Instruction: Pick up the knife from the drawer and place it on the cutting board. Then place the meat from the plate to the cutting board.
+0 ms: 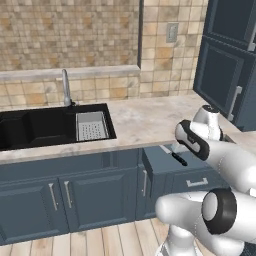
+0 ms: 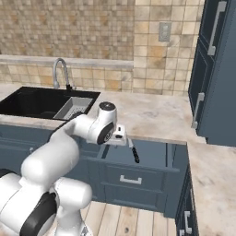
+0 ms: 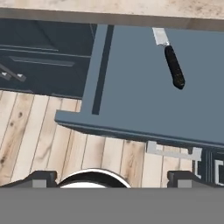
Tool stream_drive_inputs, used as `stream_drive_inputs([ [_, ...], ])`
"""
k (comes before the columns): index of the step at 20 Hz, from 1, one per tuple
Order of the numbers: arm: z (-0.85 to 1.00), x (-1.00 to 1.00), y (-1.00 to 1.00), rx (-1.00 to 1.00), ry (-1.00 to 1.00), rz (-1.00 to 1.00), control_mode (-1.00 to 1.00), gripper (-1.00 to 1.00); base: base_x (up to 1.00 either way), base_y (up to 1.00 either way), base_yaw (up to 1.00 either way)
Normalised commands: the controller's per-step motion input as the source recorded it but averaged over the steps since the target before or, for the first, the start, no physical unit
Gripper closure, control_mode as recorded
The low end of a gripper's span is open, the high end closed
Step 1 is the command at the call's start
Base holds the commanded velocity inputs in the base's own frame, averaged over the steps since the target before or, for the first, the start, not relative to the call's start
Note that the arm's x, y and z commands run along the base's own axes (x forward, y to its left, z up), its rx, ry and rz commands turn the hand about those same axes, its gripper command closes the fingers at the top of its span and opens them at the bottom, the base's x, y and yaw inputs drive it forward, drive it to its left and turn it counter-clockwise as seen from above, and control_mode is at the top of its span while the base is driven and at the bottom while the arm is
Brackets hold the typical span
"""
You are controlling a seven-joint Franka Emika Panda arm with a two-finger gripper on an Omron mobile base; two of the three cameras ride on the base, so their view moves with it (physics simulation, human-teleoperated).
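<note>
The drawer (image 3: 144,87) looks like smooth, matt painted wood, with a shiny metal handle (image 3: 174,152). The knife (image 3: 171,59) has a silvery metal blade and a dull, bumpy black grip (maybe plastic). The counter (image 1: 150,120) looks like speckled stone. At 7 o'clock, pale wooden floor planks (image 3: 35,131).

No writing to read anywhere here: no labels, brands, numbers or signs. The drawer (image 3: 144,87) front and its silver handle (image 3: 174,152) are plain, the knife (image 3: 171,61) carries no mark on blade or grip, and the wall plate (image 2: 164,31) on the tiles is blank too.
</note>
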Motion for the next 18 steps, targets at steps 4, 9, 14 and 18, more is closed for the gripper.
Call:
stream_drive_inputs([
  [4, -0.03, 0.04, -0.11, -0.01, -0.02, 0.00, -1.00, -1.00, 0.00, 0.00, 0.00],
  [9, -0.03, 0.18, -0.18, 0.00, 0.00, 0.00, -1.00, -1.00, 0.00, 0.00, 0.00],
  [14, -0.11, 0.19, -0.19, 0.00, 0.01, 0.00, -1.00, -1.00, 0.00, 0.00, 0.00],
  [18, -0.23, 0.16, -0.25, 0.00, 0.00, 0.00, -1.00, -1.00, 0.00, 0.00, 0.00],
])
